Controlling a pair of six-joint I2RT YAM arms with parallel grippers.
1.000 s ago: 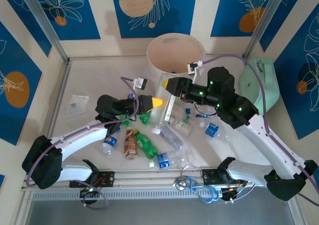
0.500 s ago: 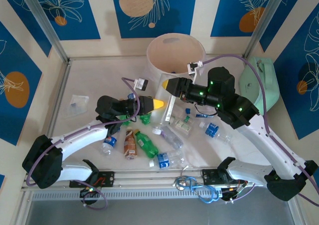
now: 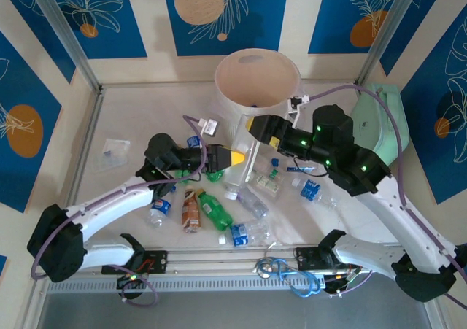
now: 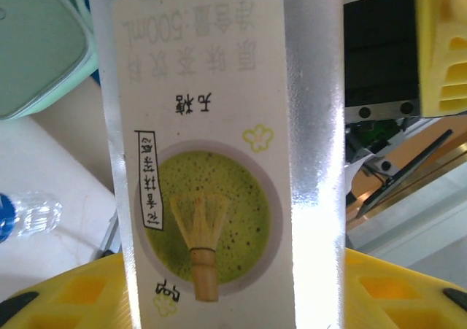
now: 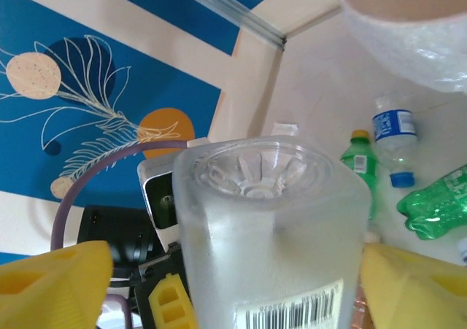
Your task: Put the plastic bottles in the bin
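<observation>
My right pincer (image 3: 255, 128) is open around the base end of a clear matcha-label bottle (image 3: 246, 160). My left pincer (image 3: 233, 156) flanks its middle; I cannot tell whether it grips. The bottle's long axis points base-first toward the bin (image 3: 226, 97), just beyond my right pincer.

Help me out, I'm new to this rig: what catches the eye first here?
A tall clear bottle with a matcha label stands out at centre, with the left gripper and right gripper both at it. Just behind sits the big pale bin, and smaller bottles lie scattered on the table in front.
</observation>
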